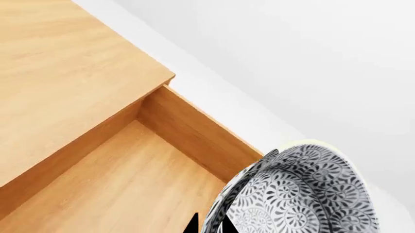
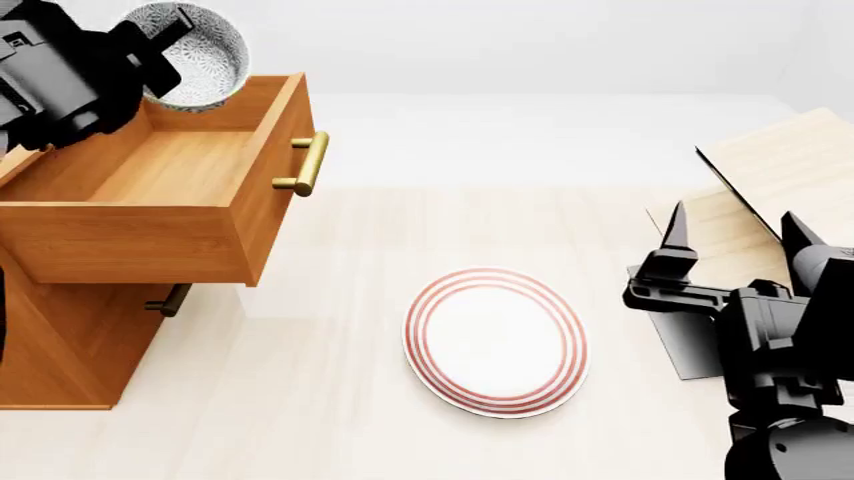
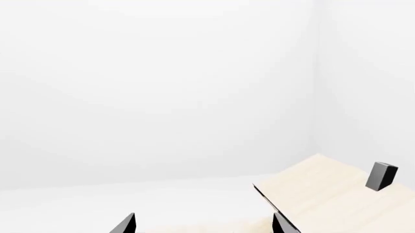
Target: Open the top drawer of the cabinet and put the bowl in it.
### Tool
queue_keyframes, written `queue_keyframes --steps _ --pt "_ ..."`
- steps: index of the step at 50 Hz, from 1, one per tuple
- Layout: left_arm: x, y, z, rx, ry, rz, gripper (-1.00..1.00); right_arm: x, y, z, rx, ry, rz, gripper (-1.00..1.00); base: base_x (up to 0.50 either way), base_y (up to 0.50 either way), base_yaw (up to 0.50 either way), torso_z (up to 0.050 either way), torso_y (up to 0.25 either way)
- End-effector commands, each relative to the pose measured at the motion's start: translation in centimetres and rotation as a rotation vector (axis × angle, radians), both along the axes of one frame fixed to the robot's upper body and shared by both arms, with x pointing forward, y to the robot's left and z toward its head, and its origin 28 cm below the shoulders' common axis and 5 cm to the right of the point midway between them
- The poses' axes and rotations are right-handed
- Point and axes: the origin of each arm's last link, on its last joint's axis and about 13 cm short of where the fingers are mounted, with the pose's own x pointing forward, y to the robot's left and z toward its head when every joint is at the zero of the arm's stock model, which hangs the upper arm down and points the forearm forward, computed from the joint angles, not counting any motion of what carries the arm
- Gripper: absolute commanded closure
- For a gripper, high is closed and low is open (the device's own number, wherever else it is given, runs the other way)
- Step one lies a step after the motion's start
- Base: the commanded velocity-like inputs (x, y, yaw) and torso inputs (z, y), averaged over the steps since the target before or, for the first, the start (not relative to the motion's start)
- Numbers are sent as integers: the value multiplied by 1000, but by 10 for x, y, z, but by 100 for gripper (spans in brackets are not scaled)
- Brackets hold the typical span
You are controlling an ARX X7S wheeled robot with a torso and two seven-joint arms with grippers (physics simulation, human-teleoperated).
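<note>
Orange-brown wood fills the left of the head view: the cabinet [image 2: 67, 345] stands on the pale surface [image 2: 334, 400] with its top drawer [image 2: 160, 215] pulled well out, plain wood interior showing and the brass bar handle [image 2: 306, 163] on its front. A lower drawer's handle [image 2: 168, 300] peeks out beneath it. The left gripper [image 2: 158, 52] holds the bowl [image 2: 200, 55] up over the far end of the open drawer — its jaws pinch the rim, and the bowl is tilted on its side so the grey-blue speckled pattern faces the camera. In the left wrist view the same bowl [image 1: 304, 194] hangs just above the drawer's back corner, the drawer floor [image 1: 129, 184] below it, apart from the wood. On the surface near the middle lies a flat white plate with red rings [image 2: 495, 340], well apart from the cabinet. To the right, the right gripper [image 2: 737, 240] hovers with its jaws spread and nothing between them, in front of a pale tilted wooden-board rack [image 2: 787, 165] on a black base [image 2: 694, 345] — the board's edge also shows in the right wrist view.
</note>
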Motion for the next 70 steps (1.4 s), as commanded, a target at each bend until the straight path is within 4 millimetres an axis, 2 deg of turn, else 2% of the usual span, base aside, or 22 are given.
queue_keyframes --steps 1,27,51,70 --pt "4 9 -9 -35 29 49 100 1 1 -1 -2 4 -1 -100 0 0 0 0 0" --pt "9 18 -33 -51 81 96 100 2 3 -2 -5 10 2 -100 0 0 0 1 0" --pt "24 20 -46 -50 102 114 100 3 3 -4 -2 17 2 -100 0 0 0 0 0" --pt "27 20 -56 -50 125 132 100 5 3 -4 -2 18 3 -100 0 0 0 0 1"
